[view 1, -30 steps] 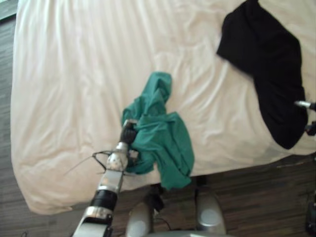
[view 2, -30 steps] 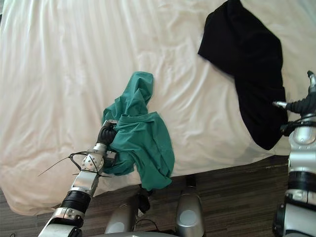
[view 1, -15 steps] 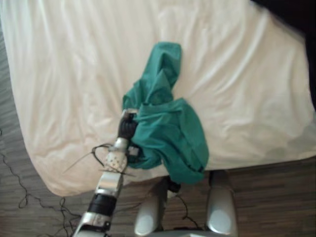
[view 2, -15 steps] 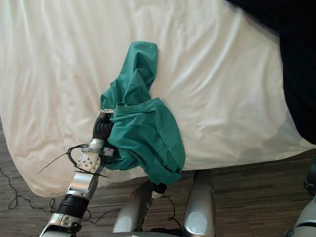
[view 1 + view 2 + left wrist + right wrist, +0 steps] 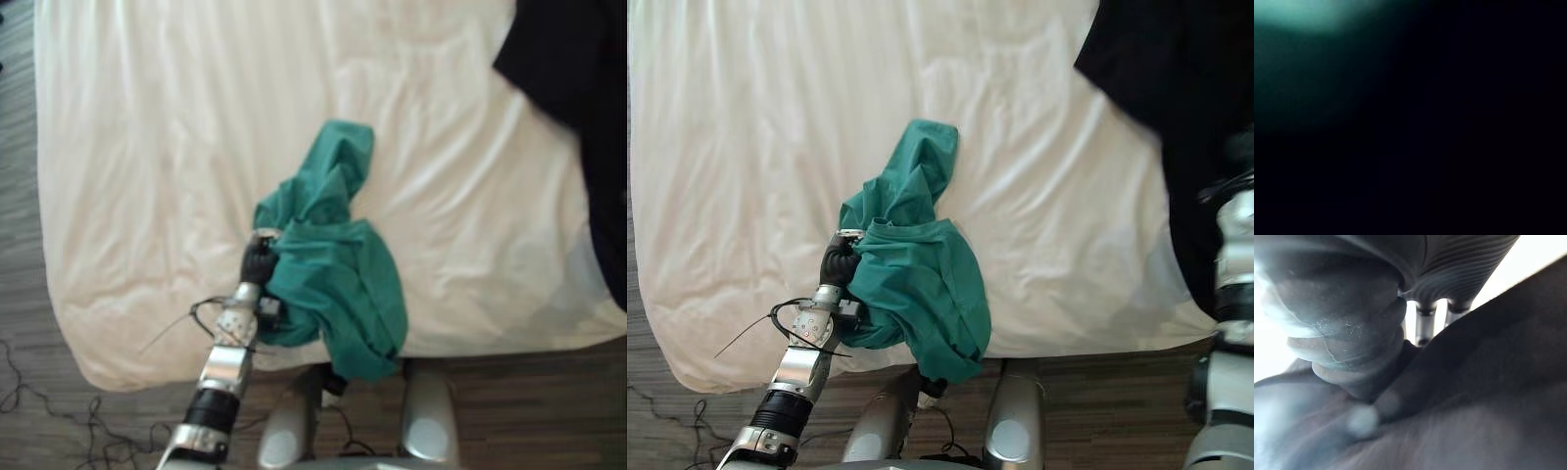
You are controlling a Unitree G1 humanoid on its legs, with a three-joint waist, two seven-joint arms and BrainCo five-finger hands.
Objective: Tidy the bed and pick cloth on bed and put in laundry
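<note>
A crumpled green cloth [image 5: 333, 264] lies near the front edge of the white bed [image 5: 167, 147], and part of it hangs over that edge. My left hand [image 5: 838, 264] is buried in its left side and shut on it, with the fingers hidden under the fabric. Green fabric [image 5: 1312, 19] covers the left wrist view. A black cloth [image 5: 1176, 78] is spread over the bed to the right of the green cloth. My right hand [image 5: 1352, 323] is on it, with a fold of the black cloth [image 5: 1488, 382] pinched between thumb and fingers.
The bed's front edge [image 5: 490, 343] runs just ahead of me, and its left edge [image 5: 44, 196] is in view. Dark wooden floor [image 5: 29, 392] lies in front of and to the left of the bed.
The camera has shifted. My right hand was open beside the black cloth and has closed on it. My left hand keeps its hold on the green cloth.
</note>
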